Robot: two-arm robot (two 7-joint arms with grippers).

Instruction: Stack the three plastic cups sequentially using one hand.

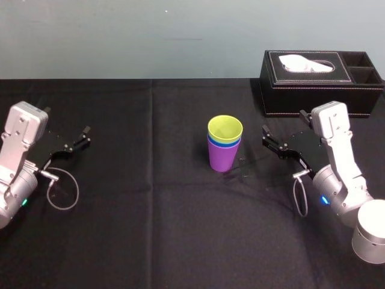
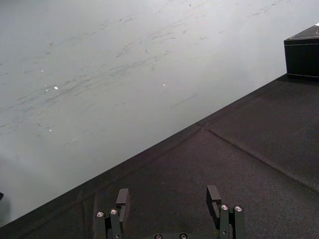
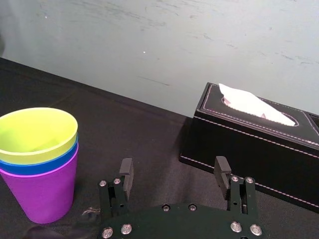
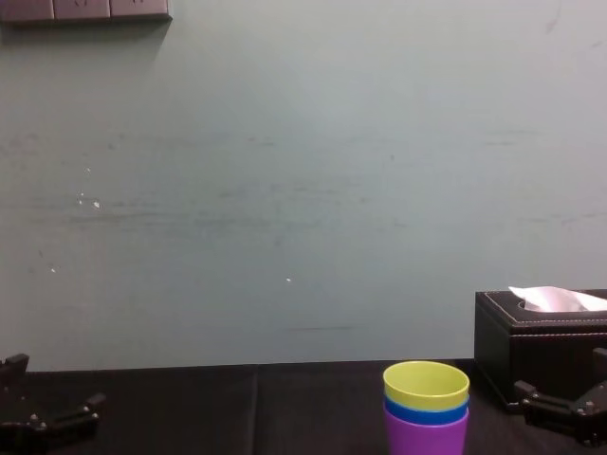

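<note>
The three plastic cups stand nested upright in one stack at the table's middle: the purple cup [image 1: 222, 156] at the bottom, the blue cup [image 1: 224, 143] inside it, the yellow-green cup [image 1: 225, 129] on top. The same stack appears in the right wrist view [image 3: 39, 164] and chest view [image 4: 426, 408]. My right gripper [image 1: 272, 142] hovers just right of the stack, apart from it, open, with nothing between its fingers [image 3: 125, 175]. At the far left my left gripper [image 1: 77, 143] rests open and empty.
A black leather tissue box [image 1: 319, 81] with a white tissue stands at the back right, behind the right gripper. A black cloth [image 1: 150, 229] covers the table. A cable loop [image 1: 63, 195] hangs by the left arm. A pale wall lies behind.
</note>
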